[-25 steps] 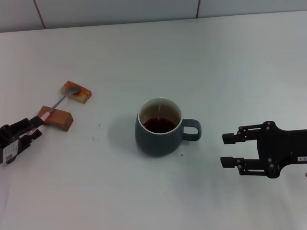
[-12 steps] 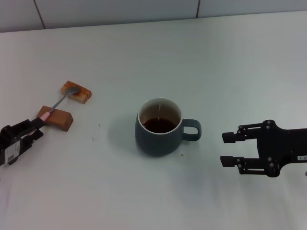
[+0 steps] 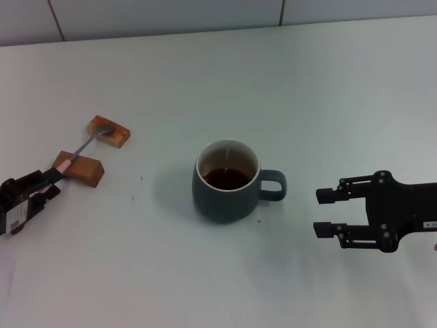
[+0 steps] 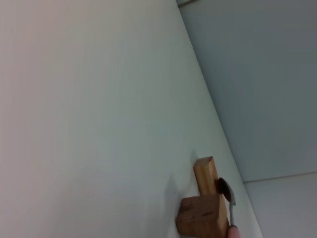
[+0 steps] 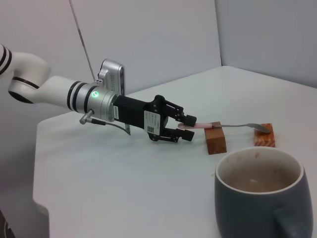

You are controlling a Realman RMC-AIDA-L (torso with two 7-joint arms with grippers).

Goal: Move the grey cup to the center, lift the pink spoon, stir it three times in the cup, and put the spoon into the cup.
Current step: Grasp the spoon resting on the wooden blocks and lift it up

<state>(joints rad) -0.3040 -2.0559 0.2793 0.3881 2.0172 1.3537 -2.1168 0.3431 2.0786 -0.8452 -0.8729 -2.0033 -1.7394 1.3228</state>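
The grey cup (image 3: 227, 182) is sitting mid-desk (image 3: 205, 75), handle toward the right gripper (image 3: 326, 213), which is hovering just beside it with jaws apart. Well off to the left, the pink spoon (image 3: 83, 146) is lying bridged across two wooden blocks (image 3: 109, 131). The left gripper (image 5: 188, 128) is reaching in with jaws apart around the handle's tip.
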